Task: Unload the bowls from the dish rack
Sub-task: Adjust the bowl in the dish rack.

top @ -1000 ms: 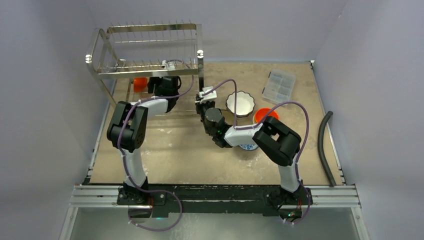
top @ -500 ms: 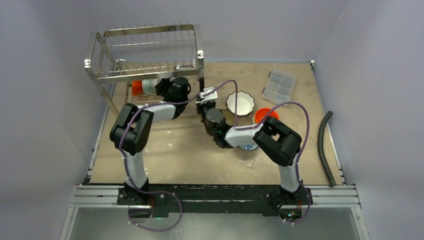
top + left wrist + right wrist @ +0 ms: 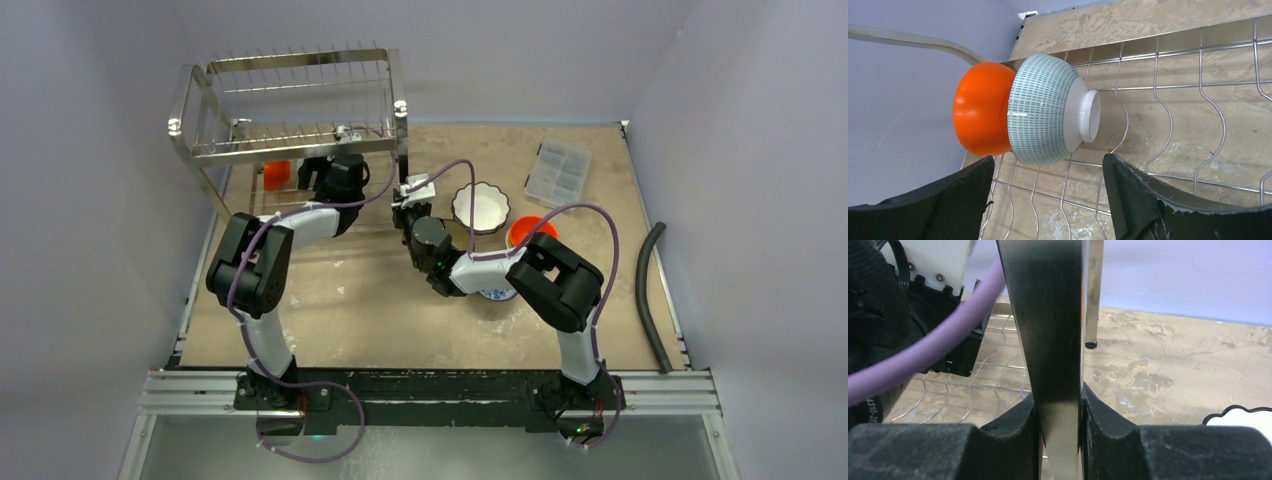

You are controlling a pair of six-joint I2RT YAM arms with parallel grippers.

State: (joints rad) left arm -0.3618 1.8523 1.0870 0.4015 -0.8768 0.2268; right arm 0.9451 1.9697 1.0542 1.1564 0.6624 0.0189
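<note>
only txt: partial "4310-2e" on blk motor casing (image 3: 868, 410).

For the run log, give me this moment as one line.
left gripper: open, facing teal-patterned bowl against orange bowl, neither gripped | right gripper: shut on dish rack post

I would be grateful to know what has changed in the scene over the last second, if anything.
The left arm swung right, then partly back left; the left pincer is open before the stacked orange bowl and patterned bowl, gripping neither. The left end of the dish rack shifted slightly nearer. Unchanged: the right pincer stays clamped on a rack post.
</note>
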